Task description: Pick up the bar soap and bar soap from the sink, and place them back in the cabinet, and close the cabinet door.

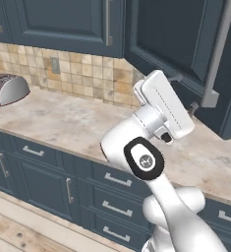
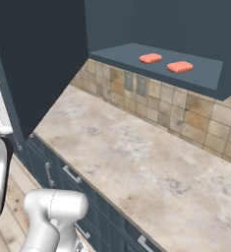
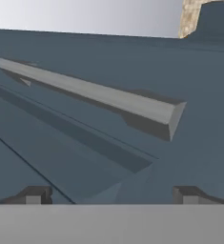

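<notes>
Two bar soaps [image 2: 150,58] [image 2: 180,67] are seen lying apart on the cabinet [image 2: 205,81] shelf. The cabinet door [image 3: 85,157] is open. The gripper [image 3: 111,195] is held spread, apparently just before the silver handle [image 3: 99,95], grasping nothing.

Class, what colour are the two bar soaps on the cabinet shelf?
Salmon-orange bar soaps, clearest in the right base view.
</notes>
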